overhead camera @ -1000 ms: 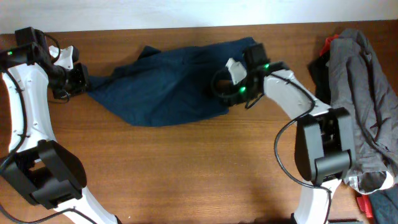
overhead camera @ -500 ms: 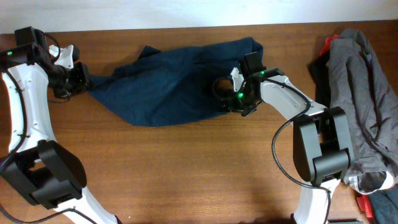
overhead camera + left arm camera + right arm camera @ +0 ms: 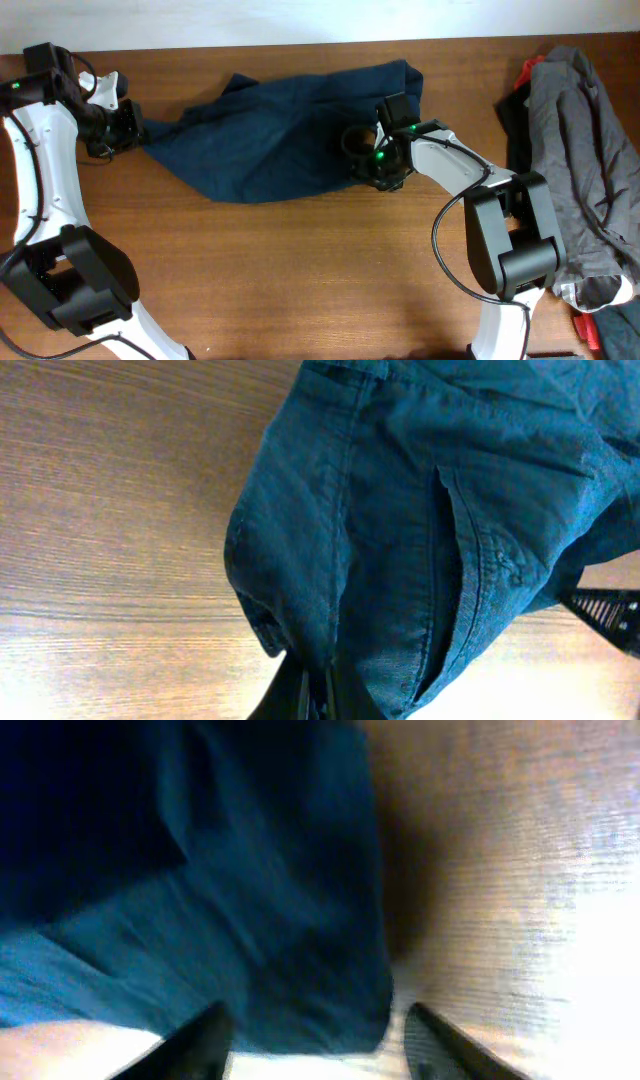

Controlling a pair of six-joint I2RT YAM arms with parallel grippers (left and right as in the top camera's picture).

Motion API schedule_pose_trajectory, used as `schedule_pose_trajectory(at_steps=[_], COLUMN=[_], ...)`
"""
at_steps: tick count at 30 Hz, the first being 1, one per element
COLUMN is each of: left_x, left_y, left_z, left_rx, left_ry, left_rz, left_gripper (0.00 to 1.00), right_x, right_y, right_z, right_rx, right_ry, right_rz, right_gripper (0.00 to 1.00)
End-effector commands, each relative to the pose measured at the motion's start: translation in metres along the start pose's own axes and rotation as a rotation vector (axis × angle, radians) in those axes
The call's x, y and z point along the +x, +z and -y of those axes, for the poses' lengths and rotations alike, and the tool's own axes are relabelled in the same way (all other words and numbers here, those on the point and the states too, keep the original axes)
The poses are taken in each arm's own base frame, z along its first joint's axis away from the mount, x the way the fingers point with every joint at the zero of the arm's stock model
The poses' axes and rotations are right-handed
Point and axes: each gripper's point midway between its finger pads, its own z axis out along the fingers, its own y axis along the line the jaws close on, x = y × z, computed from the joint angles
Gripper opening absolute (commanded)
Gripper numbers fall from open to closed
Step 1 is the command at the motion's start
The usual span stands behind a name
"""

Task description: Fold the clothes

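The left jaws are pinched shut on one end of the navy shorts [image 3: 270, 140]. The right jaws stand parted over the opposite edge, not closed on it. The shorts lie rumpled on the worktop [image 3: 300, 280] between the arms, with a grey garment [image 3: 585, 150] heaped well off to the right.

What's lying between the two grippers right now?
Only the navy shorts, spread on the table from the left gripper, shut on one end, to the open right gripper at the other edge. The overhead view shows it.

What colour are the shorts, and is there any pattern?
The shorts are plain dark navy blue, with no pattern; this is clearest in the left wrist view.
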Motion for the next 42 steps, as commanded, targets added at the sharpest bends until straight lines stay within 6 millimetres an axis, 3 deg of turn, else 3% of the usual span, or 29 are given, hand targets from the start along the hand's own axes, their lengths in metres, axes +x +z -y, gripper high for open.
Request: schedule_pose_trajectory(at_steps=[1, 3, 4, 8, 12, 18, 22, 24, 27, 32, 37, 38, 39, 42], left_x=[-0.010, -0.010, -0.010, -0.008, -0.003, 0.009, 0.008, 0.006, 0.001, -0.001, 0.014, 0.016, 0.018, 0.024], left_y=[-0.025, -0.025, -0.025, -0.026, -0.033, -0.053, -0.058, -0.056, -0.053, -0.037, 0.008, 0.018, 0.028, 0.050], left_z=[0.011, 0.011, 0.011, 0.011, 0.015, 0.022, 0.024, 0.024, 0.022, 0.023, 0.026, 0.027, 0.028, 0.035], left_rx=[0.014, 0.013, 0.013, 0.014, 0.014, 0.006, 0.006, 0.005, 0.005, -0.004, -0.039, -0.042, -0.044, -0.036], left_ry=[0.041, 0.042, 0.042, 0.040, 0.036, 0.037, 0.045, 0.046, 0.051, 0.064, 0.094, 0.104, 0.112, 0.133], left_rz=[0.074, 0.075, 0.075, 0.070, 0.061, 0.062, 0.079, 0.081, 0.094, 0.070, -0.034, -0.051, -0.065, -0.103], left_gripper=[0.02, 0.02, 0.02, 0.00, 0.00, 0.00, 0.00, 0.00, 0.00, 0.00, 0.00, 0.00, 0.00, 0.00], right_x=[-0.002, -0.007, -0.010, -0.009, -0.004, 0.026, 0.022, 0.016, 0.007, -0.016, -0.037, -0.039, -0.042, -0.037], right_y=[0.006, 0.006, 0.005, -0.017, -0.081, -0.192, -0.232, -0.234, -0.223, -0.179, -0.120, -0.111, -0.101, -0.086], right_z=[-0.002, -0.005, -0.007, -0.011, -0.015, -0.013, -0.014, -0.011, -0.006, 0.004, 0.017, 0.019, 0.021, 0.017], right_rx=[0.001, -0.012, -0.017, -0.013, 0.021, 0.060, 0.045, 0.045, 0.052, 0.063, 0.059, 0.051, 0.049, -0.011], right_ry=[0.046, 0.002, -0.057, -0.213, -0.328, -0.282, -0.293, -0.283, -0.270, -0.250, -0.226, -0.224, -0.222, -0.339], right_rz=[0.019, 0.040, 0.050, 0.060, 0.096, 0.130, 0.219, 0.235, 0.222, 0.166, 0.094, 0.083, 0.073, 0.024], right_gripper=[0.38, 0.13, 0.06, 0.04, 0.04, 0.04, 0.04, 0.04, 0.04, 0.04, 0.04, 0.11, 0.24, 0.35])
